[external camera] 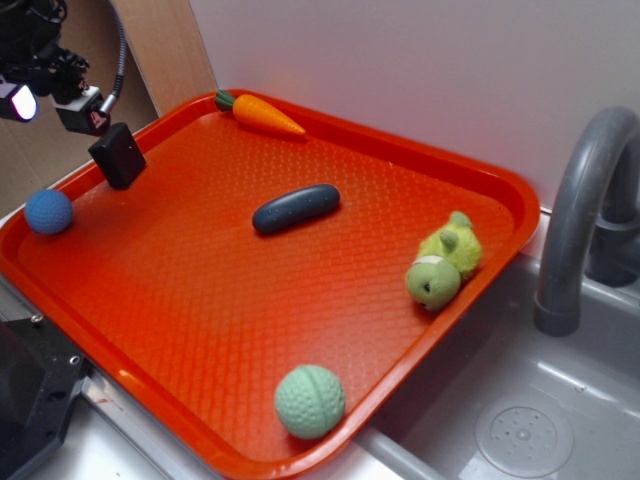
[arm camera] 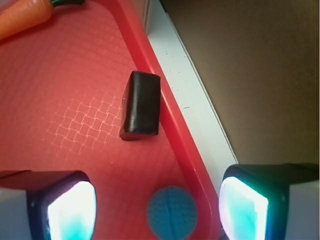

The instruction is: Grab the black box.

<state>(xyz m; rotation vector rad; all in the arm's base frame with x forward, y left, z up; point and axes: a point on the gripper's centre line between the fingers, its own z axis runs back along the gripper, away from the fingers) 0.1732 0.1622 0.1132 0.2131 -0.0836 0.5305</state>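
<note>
My tool (arm camera: 157, 200) hangs above the far left edge of the red tray (external camera: 400, 160), jaws spread apart with nothing between them. In the wrist view both pads glow at the bottom corners of the frame, one on each side, well separated.

The black box (arm camera: 141, 105) lies ahead of the tool, just inside the tray's raised rim, its long side running nearly along that rim. It is touching or very nearly touching the rim; I cannot tell which. In the exterior view the same box sits directly below and slightly in front of my tool, on the tray floor, not lifted.

The blue ball (arm camera: 171, 211) rests between my two pads in the wrist view, closer to me than the box, also against the rim. It lies lower than the tool, not gripped.

Progress, as I judge it: approach is partly done. I am over the left corner of the tray, open and ready, but not yet lined up on the box and not lowered. Left to do: shift forward past the ball, drop around the box, close, lift. The rim beside the box may crowd one pad; that looks like the tight spot.

Farther off: the orange carrot (arm camera: 22, 17) well ahead, at the upper corner of my view.

No brand, label or readable writing anywhere on the box, tray or toys.
</note>
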